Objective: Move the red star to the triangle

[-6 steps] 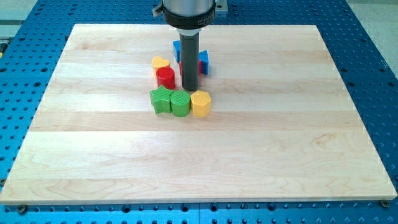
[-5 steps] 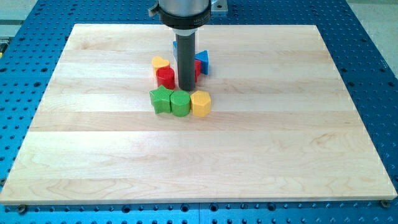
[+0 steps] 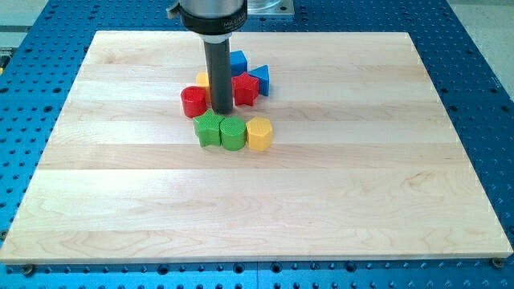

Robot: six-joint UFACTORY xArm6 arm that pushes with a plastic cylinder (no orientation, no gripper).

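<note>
The red star (image 3: 245,89) lies on the wooden board (image 3: 361,160) near the view's top middle, touching a blue triangle (image 3: 260,79) on its right. My tip (image 3: 222,111) stands just left of the red star, between it and a red round block (image 3: 193,102). A second blue block (image 3: 237,62) sits above the star, partly hidden by the rod. A yellow block (image 3: 203,79) shows only as a sliver behind the rod.
A row of three blocks sits just below my tip: a green star-like block (image 3: 208,128), a green cylinder (image 3: 232,132) and a yellow block (image 3: 259,133). The blue perforated table (image 3: 24,120) surrounds the board.
My tip has moved to the view's left, off the red star's front. The red round block has been pushed left and slightly down. The red star now shows.
</note>
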